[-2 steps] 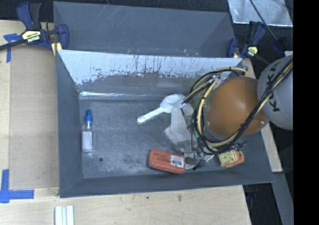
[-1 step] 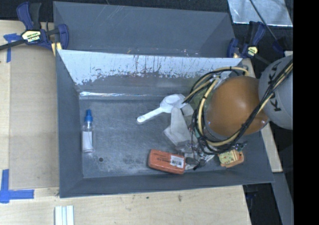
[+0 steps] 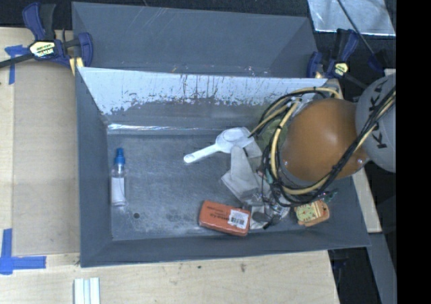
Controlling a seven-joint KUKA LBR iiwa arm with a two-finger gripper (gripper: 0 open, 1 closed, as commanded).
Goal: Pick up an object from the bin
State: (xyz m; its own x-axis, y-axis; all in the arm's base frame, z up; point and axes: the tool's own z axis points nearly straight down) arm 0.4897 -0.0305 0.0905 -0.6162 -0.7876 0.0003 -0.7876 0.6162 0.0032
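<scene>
Against the near wall of the grey bin (image 3: 94, 161), a flat orange packet (image 3: 224, 218) with a barcode label lies lengthwise along that wall. It is the likeliest pick, just beside the pincer (image 3: 265, 207) toward the view's left. Whether the pincer is spread or closed cannot be told. Beyond lie a crumpled pale wrapper (image 3: 237, 169), a white scoop (image 3: 214, 147) and, well apart, a blue-capped bottle (image 3: 118, 178).

Dim scene, glare on bin (image 3: 202, 87)
</scene>
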